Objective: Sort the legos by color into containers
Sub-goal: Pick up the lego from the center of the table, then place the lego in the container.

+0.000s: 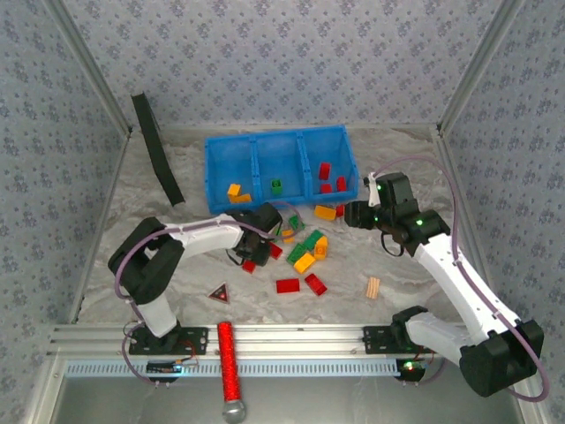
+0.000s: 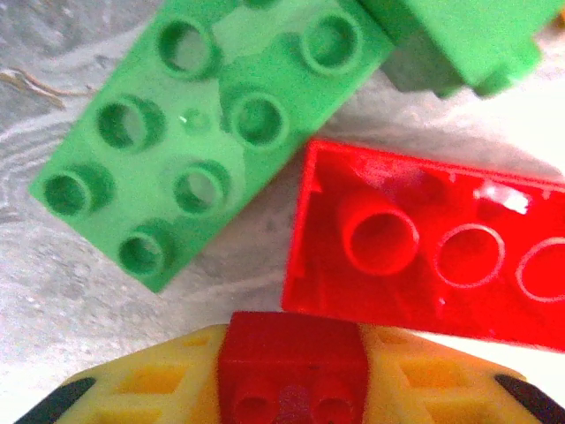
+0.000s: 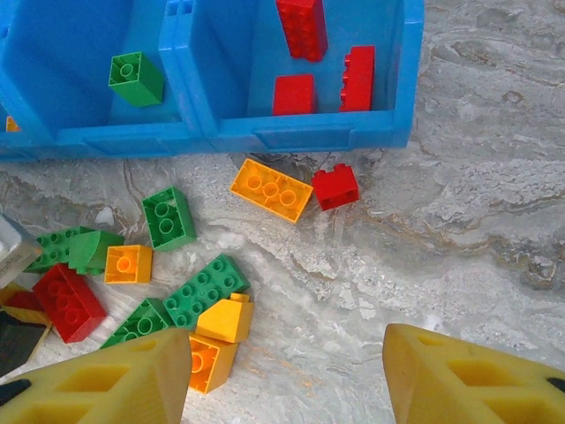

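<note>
My left gripper (image 2: 291,375) is shut on a small red brick (image 2: 291,349), its yellow fingers pressed against both sides, low over the table. Just beyond it lie a green lego (image 2: 203,132) and an upturned red lego (image 2: 433,247). In the top view the left gripper (image 1: 256,254) is at the left edge of the loose pile of legos (image 1: 305,252). My right gripper (image 3: 287,380) is open and empty above bare table, near the bin's right front corner (image 1: 357,212). The blue container (image 1: 256,139) holds orange (image 1: 237,193), green (image 1: 276,185) and red bricks (image 1: 327,172) in separate compartments.
An orange brick (image 3: 270,189) and a small red brick (image 3: 335,185) lie just in front of the bin wall (image 3: 309,137). A tan ridged piece (image 1: 373,287), a dark triangle (image 1: 219,292), a red cylinder (image 1: 228,358) and a black strip (image 1: 157,150) sit around the edges.
</note>
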`<state>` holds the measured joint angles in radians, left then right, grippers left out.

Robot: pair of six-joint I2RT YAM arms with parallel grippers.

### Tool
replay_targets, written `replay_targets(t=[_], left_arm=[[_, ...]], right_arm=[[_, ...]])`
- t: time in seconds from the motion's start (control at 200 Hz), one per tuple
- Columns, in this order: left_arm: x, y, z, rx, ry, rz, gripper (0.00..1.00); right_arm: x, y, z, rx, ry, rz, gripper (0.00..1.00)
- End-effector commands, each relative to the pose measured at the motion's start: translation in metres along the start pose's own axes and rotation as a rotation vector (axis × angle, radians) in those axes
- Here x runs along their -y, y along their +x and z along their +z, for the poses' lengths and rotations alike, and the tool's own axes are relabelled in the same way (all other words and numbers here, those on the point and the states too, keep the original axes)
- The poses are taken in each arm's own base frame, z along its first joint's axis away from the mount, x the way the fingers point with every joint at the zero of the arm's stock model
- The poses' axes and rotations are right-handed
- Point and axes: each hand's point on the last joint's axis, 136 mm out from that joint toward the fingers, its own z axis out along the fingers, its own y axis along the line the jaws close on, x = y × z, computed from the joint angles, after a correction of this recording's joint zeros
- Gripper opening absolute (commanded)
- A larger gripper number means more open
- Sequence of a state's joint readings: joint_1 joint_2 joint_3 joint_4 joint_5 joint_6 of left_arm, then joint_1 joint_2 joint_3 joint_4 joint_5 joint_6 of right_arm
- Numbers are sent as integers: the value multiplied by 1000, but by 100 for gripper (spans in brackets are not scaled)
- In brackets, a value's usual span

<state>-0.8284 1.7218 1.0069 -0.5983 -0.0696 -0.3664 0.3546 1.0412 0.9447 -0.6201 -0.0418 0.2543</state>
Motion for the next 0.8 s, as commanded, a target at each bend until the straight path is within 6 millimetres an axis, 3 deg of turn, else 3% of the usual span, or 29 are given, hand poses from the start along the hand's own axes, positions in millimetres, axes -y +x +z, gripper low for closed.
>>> replay_targets(t=[0.0,0.085,0.185,0.415,0.63,0.74,0.795], left_arm=[[23,56,-5,-219,82,-8,36],[24,38,-23,-163,77,-19,34],[33,2,-55,-59,105,-23,33],[71,-107,-126,208,190,50,33],[106,-219,-157,464,236,63,33],[116,-263,-156,544,223,54,32],[118,-280,-145,561,186,58,31]], right_arm=[[3,9,-1,-18,-3,-2,61],[4,17,-3,-25,-4,11,61],[6,27,-6,-32,-6,30,61],[8,65,0,-95,-32,128,60],[4,101,9,-124,-94,256,59],[5,113,12,-145,-90,278,59],[6,118,14,-156,-89,281,59]])
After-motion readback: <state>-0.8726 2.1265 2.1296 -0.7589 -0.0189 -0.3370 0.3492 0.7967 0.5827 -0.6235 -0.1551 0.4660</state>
